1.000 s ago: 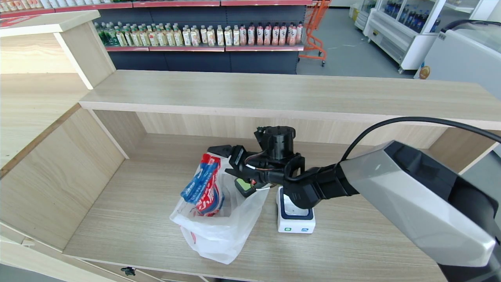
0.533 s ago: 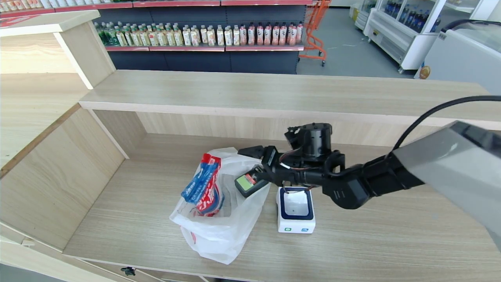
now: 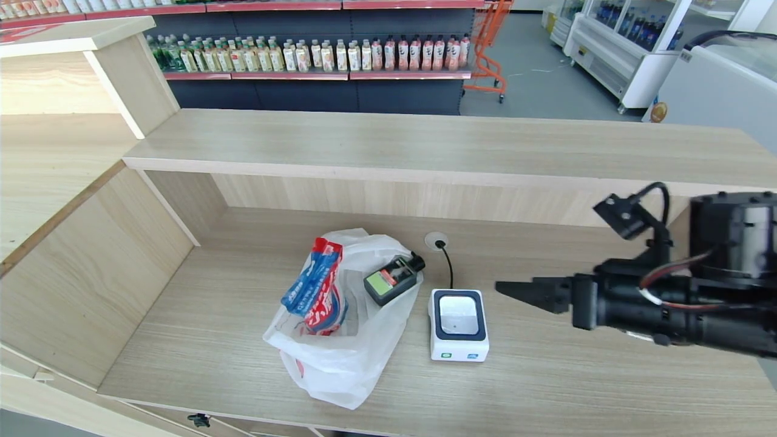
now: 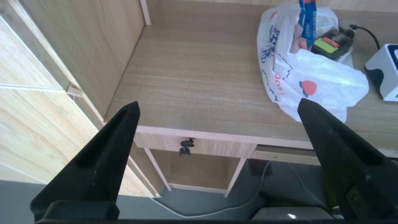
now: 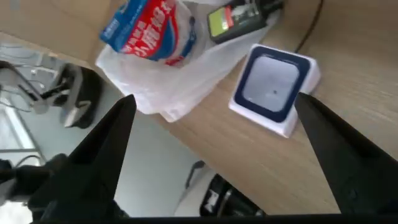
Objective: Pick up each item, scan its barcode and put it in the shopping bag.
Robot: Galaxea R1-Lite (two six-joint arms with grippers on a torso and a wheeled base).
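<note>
A white shopping bag (image 3: 340, 358) stands on the lower counter with a red and blue packet (image 3: 318, 288) upright in it. A dark item with a green label (image 3: 391, 280) lies in the bag's mouth against its right rim. The white scanner (image 3: 458, 325) sits just right of the bag. My right gripper (image 3: 516, 290) hovers right of the scanner, open and empty; its wrist view looks down on the scanner (image 5: 273, 84), the dark item (image 5: 239, 18) and the packet (image 5: 149, 31). My left gripper (image 4: 217, 109) is open and empty, off the counter's front edge, facing the bag (image 4: 311, 81).
A black cable runs from the scanner to a grommet hole (image 3: 436, 241) near the back wall. A raised ledge (image 3: 425, 145) overhangs the back, and a wooden side panel (image 3: 91, 285) closes the left. Bare counter (image 3: 576, 376) lies right of the scanner.
My right gripper has let go of the dark item at the bag's mouth and pulled back to the right, past the scanner. The item now rests in the bag's opening.
</note>
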